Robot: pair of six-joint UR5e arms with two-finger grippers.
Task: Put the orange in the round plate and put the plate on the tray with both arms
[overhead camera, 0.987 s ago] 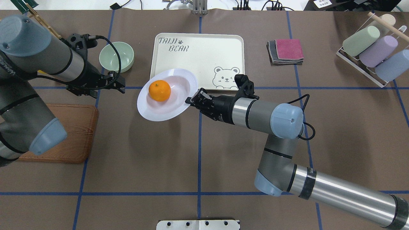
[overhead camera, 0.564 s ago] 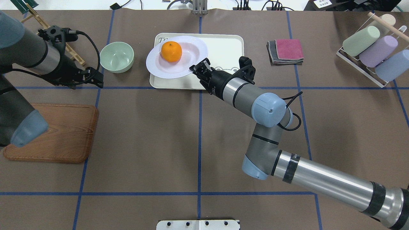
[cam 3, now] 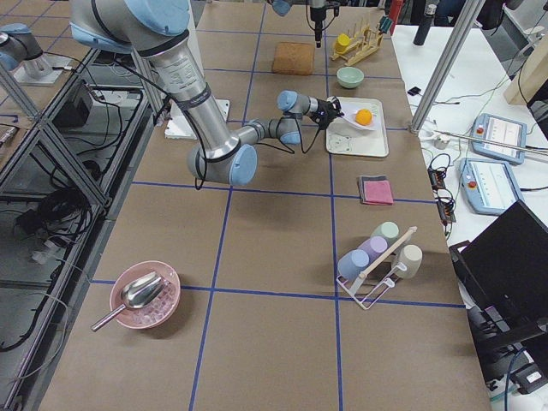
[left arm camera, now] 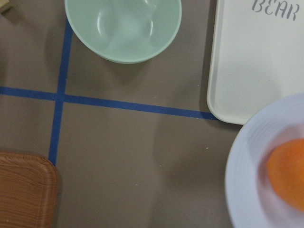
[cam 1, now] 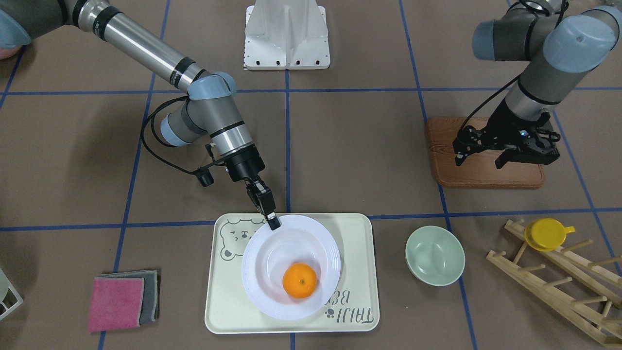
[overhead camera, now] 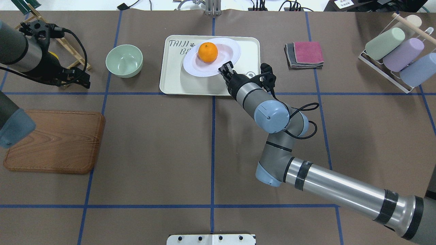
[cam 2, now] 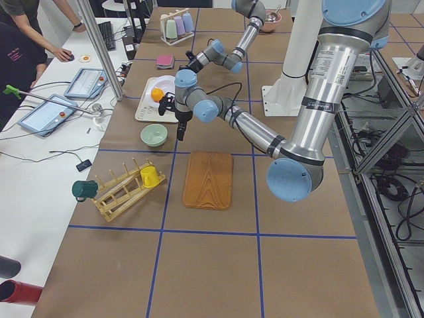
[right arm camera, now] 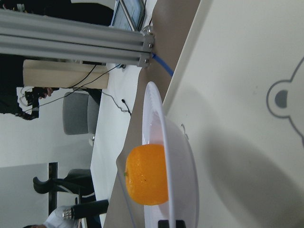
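Observation:
The orange [overhead camera: 208, 52] [cam 1: 300, 280] lies in the sunken centre of the white round plate [overhead camera: 229, 51] [cam 1: 265, 262]. My right gripper [overhead camera: 225, 69] [cam 1: 273, 223] is shut on the plate's near rim. It holds the plate over the cream tray [overhead camera: 173, 80] [cam 1: 357, 243]. In the right wrist view the plate [right arm camera: 183, 156] with the orange [right arm camera: 147, 175] casts a shadow on the tray [right arm camera: 247, 71] and seems slightly raised. My left gripper [overhead camera: 79, 81] [cam 1: 478, 158] hangs open and empty far to the left, above the wooden board's far edge.
A pale-green bowl [overhead camera: 124, 60] [cam 1: 435, 255] sits left of the tray. A wooden board [overhead camera: 54, 141] lies at near left. Folded cloths [overhead camera: 305, 54] lie right of the tray. There is a wooden rack with a yellow cup [cam 1: 546, 233] and a cup rack [overhead camera: 395, 51].
My right gripper carried the plate with the orange from the table in front of the tray's left corner to over the tray. The left arm drew back to the left.

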